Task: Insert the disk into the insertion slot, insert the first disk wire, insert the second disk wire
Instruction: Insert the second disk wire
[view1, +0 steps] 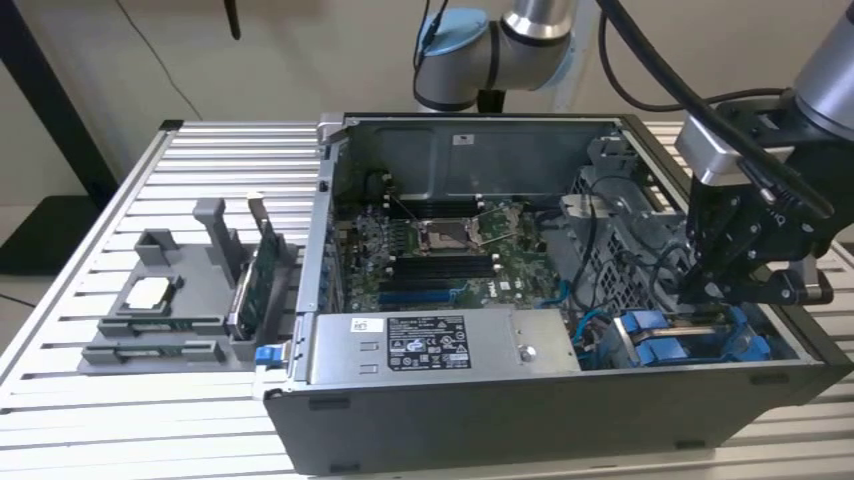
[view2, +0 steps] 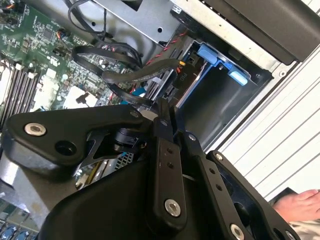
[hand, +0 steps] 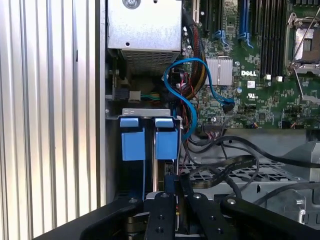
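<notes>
My gripper (view1: 714, 293) hangs inside the open computer case at the exterior view's right, just above the insertion slot (view1: 681, 345) with its bright blue rails. In the first wrist view the disk (hand: 161, 172) stands edge-on in the slot (hand: 150, 112), under the blue tab of its carrier (hand: 166, 142). The gripper (hand: 174, 181) is shut, its tips meeting at the end of a flat black disk wire (hand: 227, 164) right beside the disk. The same wire (view2: 125, 76) loops to the gripper's tips (view2: 164, 106) in the second wrist view.
A grey power-supply box (view1: 427, 345) sits beside the bay. A blue wire (hand: 186, 102) and loose black cables cross between bay and motherboard (view1: 441, 250). A grey parts tray (view1: 160, 320) stands on the slatted table at the exterior view's left. A person's hand (view2: 300, 205) rests outside the case.
</notes>
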